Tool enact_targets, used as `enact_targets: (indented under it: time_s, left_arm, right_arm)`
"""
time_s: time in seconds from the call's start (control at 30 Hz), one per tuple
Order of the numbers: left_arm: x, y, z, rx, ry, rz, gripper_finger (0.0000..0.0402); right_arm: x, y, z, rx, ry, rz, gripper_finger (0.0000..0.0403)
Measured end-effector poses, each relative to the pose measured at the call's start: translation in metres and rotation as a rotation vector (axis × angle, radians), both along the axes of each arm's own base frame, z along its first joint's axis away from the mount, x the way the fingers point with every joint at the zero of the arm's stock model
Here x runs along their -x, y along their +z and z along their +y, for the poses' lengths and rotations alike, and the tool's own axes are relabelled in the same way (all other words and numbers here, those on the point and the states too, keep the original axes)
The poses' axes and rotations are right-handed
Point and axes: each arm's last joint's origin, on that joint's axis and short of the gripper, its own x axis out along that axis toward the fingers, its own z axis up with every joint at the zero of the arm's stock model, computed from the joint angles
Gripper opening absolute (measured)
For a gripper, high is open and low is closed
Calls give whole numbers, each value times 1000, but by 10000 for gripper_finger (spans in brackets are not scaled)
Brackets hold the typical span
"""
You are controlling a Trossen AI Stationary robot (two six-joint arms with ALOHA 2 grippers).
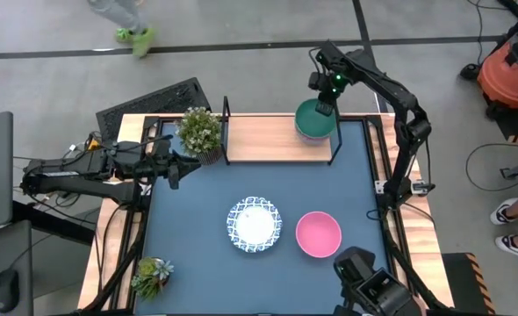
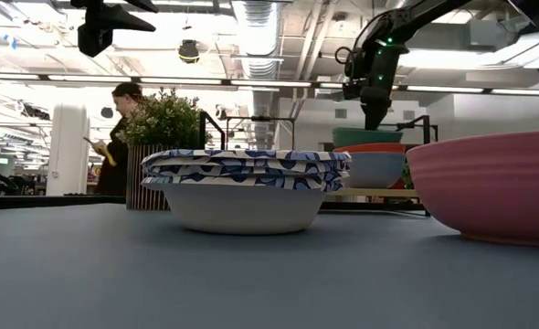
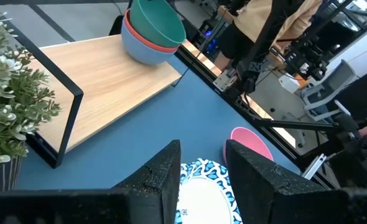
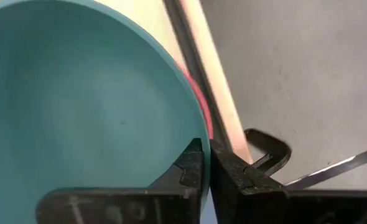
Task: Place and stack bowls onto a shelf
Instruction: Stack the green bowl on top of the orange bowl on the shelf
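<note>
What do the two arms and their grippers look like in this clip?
Both are dark, jointed arms ending in black two-finger grippers. The right gripper has a green light glowing on the wrist above it and flat, angular black fingers. The left gripper has cables trailing along its arm and broad, matte-black fingers.

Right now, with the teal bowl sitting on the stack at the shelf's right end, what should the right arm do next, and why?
Probably open the right tool fully and lift clear: its fingers pinch the round teal bowl's rim, and that bowl already sits nested on the stack on the light wooden shelf. The pink bowl waits on the table.
</note>
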Motion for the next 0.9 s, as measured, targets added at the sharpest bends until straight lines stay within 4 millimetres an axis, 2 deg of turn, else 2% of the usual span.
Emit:
enact_targets:
  time_s: [0.17, 0.33, 0.6, 0.77, 0.9]
  left_arm:
    - [0, 0, 0, 0, 0, 0, 112]
    - [0, 0, 0, 0, 0, -1, 112]
    - [0, 0, 0, 14, 4, -5, 112]
    - [0, 0, 0, 14, 4, -5, 112]
    - [0, 0, 0, 13, 4, -6, 112]
  right_arm:
    - [3, -8, 1, -26, 1, 32, 48]
    - [1, -8, 0, -11, 25, 29, 59]
    - [-5, -4, -1, 34, 34, -9, 139]
    - [-14, 9, 3, 74, 55, -40, 185]
    - [-18, 23, 5, 104, 49, -71, 201]
